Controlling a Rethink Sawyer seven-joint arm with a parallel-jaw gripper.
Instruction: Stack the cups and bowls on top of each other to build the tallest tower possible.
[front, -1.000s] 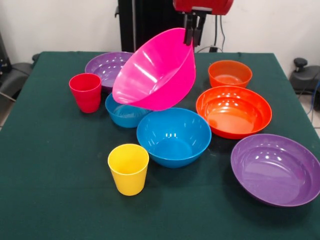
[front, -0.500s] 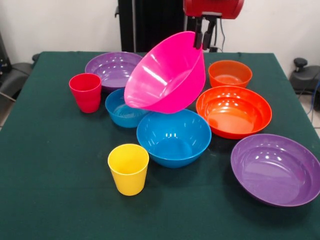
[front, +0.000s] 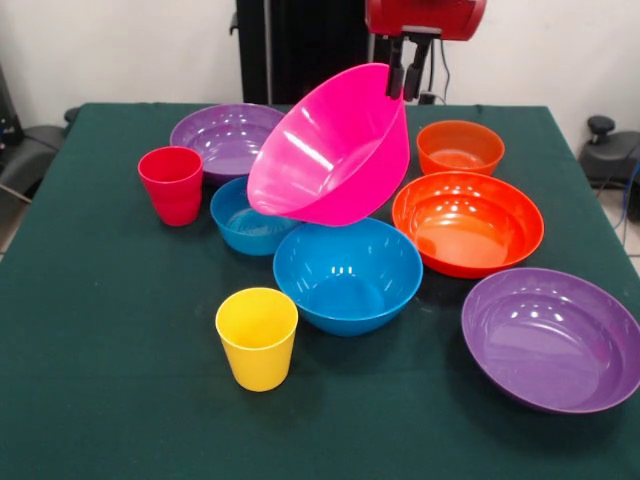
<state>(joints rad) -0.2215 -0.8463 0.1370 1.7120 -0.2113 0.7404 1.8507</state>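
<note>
My gripper (front: 402, 78) is shut on the rim of the big pink bowl (front: 325, 150), which hangs tilted in the air with its opening toward the front left. Below it sit the large blue bowl (front: 347, 275) and, behind that, the small blue bowl (front: 245, 218), partly hidden by the pink one. A yellow cup (front: 257, 337) stands upright near the front, and a red cup (front: 171, 185) stands at the left. Two orange bowls, one large (front: 467, 222) and one small (front: 459, 147), rest on the right.
One purple bowl (front: 552, 338) lies at the front right and another purple bowl (front: 222, 135) at the back left, partly behind the pink bowl. The green table cloth (front: 110, 380) covers the whole table top.
The pink bowl and the gripper have moved to the right and slightly down over the last second, then held nearly still. Nothing else has shifted.
</note>
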